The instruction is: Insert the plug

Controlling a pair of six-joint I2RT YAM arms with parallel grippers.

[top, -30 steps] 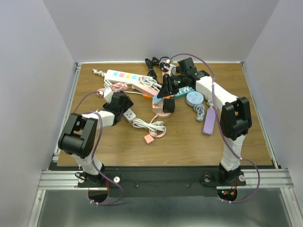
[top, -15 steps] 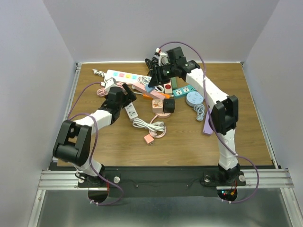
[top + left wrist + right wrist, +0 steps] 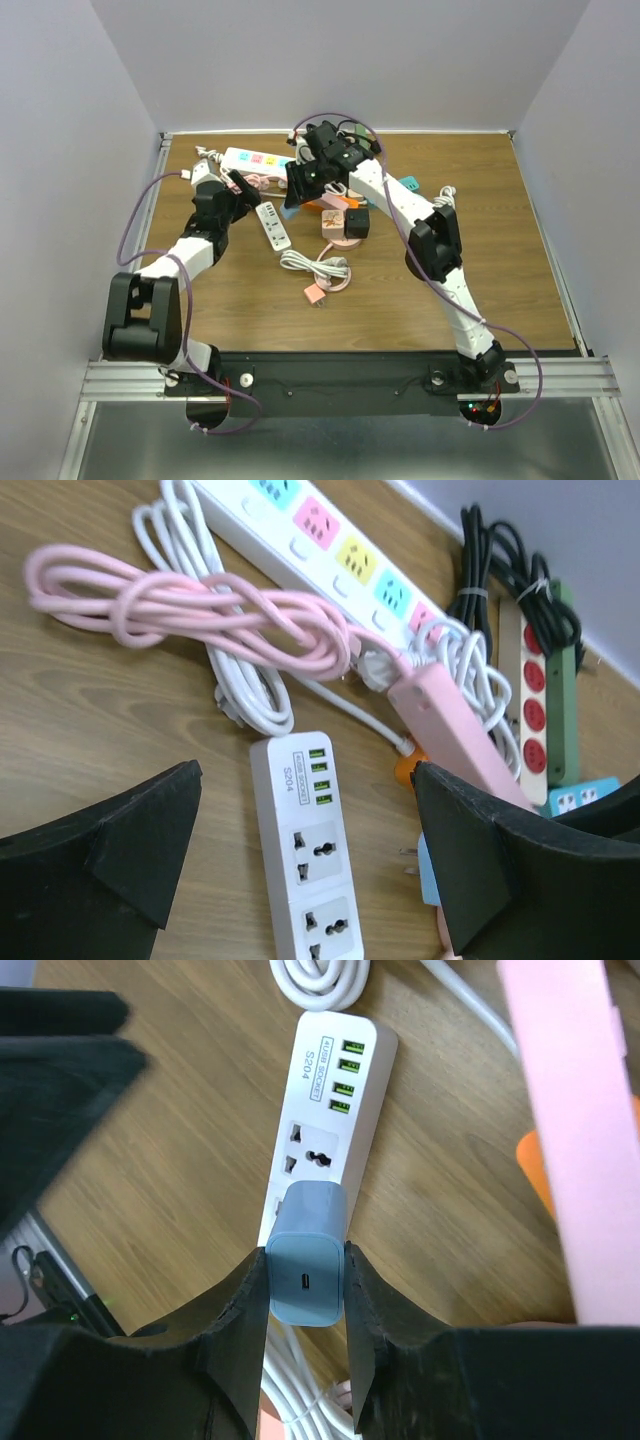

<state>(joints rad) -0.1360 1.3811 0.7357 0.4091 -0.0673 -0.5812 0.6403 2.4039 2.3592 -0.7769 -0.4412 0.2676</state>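
A small white power strip (image 3: 272, 225) marked S204 lies flat on the wooden table; it has USB ports and two sockets (image 3: 305, 850). My right gripper (image 3: 297, 197) is shut on a light-blue plug adapter (image 3: 305, 1260) and holds it well above the table, to the right of the strip's far, USB end. In the left wrist view the adapter's two prongs (image 3: 428, 870) show beside the strip, pointing toward it. My left gripper (image 3: 232, 190) is open and empty, its fingers (image 3: 110, 850) high above the table, back and left of the strip.
Behind the strip lie a pink cable bundle (image 3: 190, 610), a long white strip with coloured sockets (image 3: 330, 550), a pink strip (image 3: 460, 740), a cream strip with red sockets (image 3: 540, 680), a green strip and a black cable (image 3: 490, 570). A white cable coil (image 3: 315, 265) lies in front.
My right arm has swung left from the back-centre pile and now hangs to the right of the white strip with the adapter. My left gripper has moved back and left, uncovering the strip.
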